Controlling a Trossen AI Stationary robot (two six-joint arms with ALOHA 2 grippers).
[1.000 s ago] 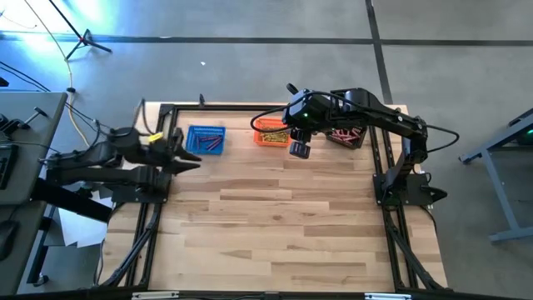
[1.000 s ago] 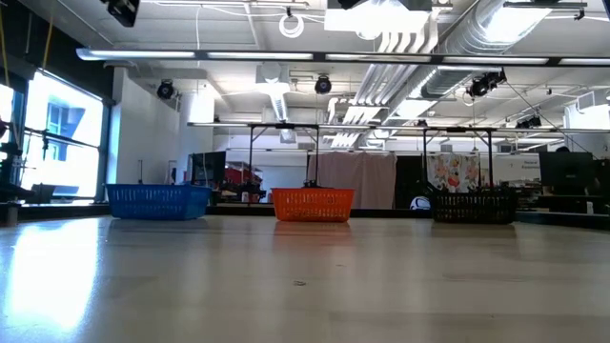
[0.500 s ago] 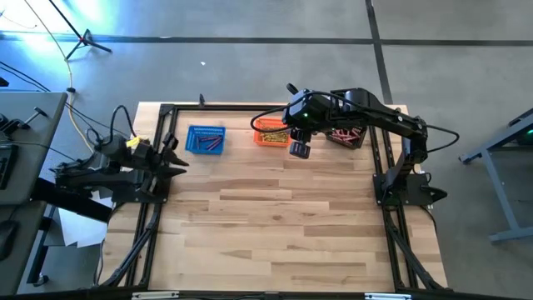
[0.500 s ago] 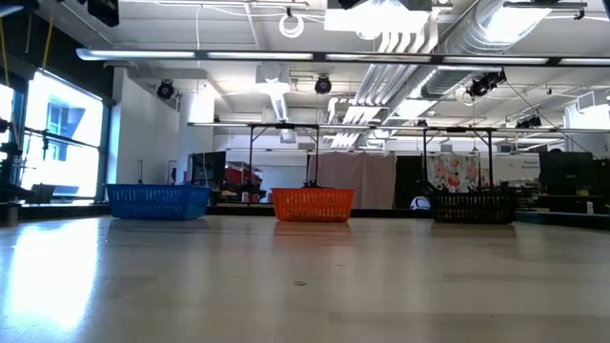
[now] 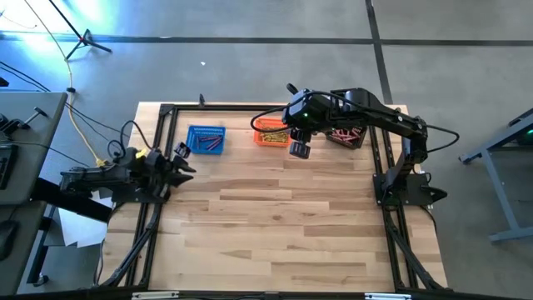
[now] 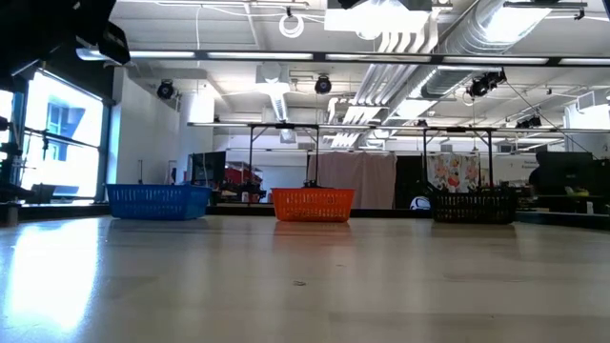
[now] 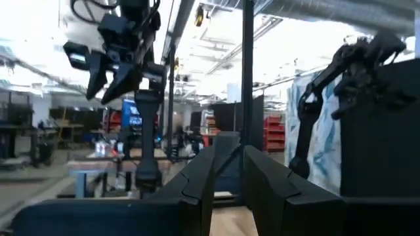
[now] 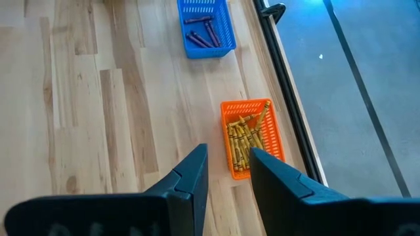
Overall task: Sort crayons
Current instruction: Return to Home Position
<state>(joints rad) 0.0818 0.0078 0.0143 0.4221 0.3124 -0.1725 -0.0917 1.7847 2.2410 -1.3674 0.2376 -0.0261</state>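
Note:
Three mesh baskets stand in a row along the table's far edge. The blue basket (image 5: 206,139) holds dark purple-blue crayons (image 8: 200,36). Yellow crayons (image 8: 248,136) lie in the orange basket (image 5: 270,132), and reddish-pink crayons (image 5: 344,133) in the black basket (image 5: 348,137). My right gripper (image 5: 291,133) hangs high over the orange basket's right end, pointing slantwise down, open, with nothing between its fingers (image 8: 228,167). My left gripper (image 5: 186,161) is held high at the table's left edge, near the blue basket, open and with nothing in it (image 7: 227,187).
A black metal frame (image 5: 163,125) runs along the table's left, right and far edges. The wooden tabletop (image 5: 275,225) stretches bare from the baskets to the near edge. A desk (image 5: 25,142) and cables stand off the table's left side.
My left arm has folded back toward the table's left edge and sunk lower. Its gripper has tipped up from roughly level to pointing slightly upward. The right arm and the baskets have kept still.

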